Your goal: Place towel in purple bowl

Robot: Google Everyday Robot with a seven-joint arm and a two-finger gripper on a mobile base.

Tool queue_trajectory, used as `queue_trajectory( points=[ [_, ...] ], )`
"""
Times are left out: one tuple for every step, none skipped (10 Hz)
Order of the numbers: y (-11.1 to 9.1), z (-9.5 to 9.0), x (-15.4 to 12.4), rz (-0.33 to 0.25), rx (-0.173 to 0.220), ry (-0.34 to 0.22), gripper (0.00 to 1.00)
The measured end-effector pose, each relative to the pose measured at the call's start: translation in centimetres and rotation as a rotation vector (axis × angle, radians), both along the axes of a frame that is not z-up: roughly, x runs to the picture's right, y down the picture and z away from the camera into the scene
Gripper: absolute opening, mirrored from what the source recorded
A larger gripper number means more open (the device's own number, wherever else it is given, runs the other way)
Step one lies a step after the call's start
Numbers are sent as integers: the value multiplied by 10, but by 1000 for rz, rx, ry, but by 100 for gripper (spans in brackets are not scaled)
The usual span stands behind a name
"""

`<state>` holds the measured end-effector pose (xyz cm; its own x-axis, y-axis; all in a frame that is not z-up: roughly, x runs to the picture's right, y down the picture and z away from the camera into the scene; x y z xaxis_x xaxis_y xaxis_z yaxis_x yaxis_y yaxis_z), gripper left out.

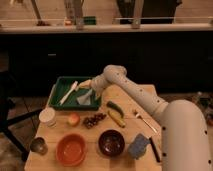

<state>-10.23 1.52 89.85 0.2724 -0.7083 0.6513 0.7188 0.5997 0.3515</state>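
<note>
The towel [85,98] is a small pale grey-blue cloth lying in the right half of the green tray [59,86]. My gripper [84,84] hangs open just above the towel's upper edge, inside the tray, with its pale fingers pointing left and nothing between them. The purple bowl [111,142] stands empty near the table's front edge, well below and to the right of the tray. My white arm [135,92] reaches in from the right.
A white utensil [68,92] lies in the tray's left half. An orange bowl [71,149], blue-grey block [139,146], banana [117,119], green vegetable [113,106], grapes [94,120], a round fruit [73,119], fork [143,121], white cup [47,116] and metal cup [38,145] crowd the table.
</note>
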Motion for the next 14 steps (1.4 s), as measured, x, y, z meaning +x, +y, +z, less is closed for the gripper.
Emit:
queue_trajectory(
  points=[
    [1, 6, 1, -3, -10, 14, 80],
    [1, 12, 2, -7, -17, 23, 80],
    [2, 18, 1, -11, -27, 31, 80],
    [3, 24, 1, -14, -36, 40, 80],
    [4, 29, 1, -14, -44, 47, 80],
    [5, 33, 1, -13, -52, 52, 80],
    [7, 40, 2, -10, -64, 61, 80],
    [9, 46, 4, -8, -74, 68, 80],
    [10, 51, 5, -6, -84, 73, 80],
    [10, 56, 7, -7, -92, 79, 80],
    [10, 63, 9, -11, -105, 87, 80],
    [10, 66, 10, -13, -111, 90, 80],
    [10, 72, 10, -16, -120, 94, 80],
    [10, 76, 9, -22, -128, 97, 80]
  ],
)
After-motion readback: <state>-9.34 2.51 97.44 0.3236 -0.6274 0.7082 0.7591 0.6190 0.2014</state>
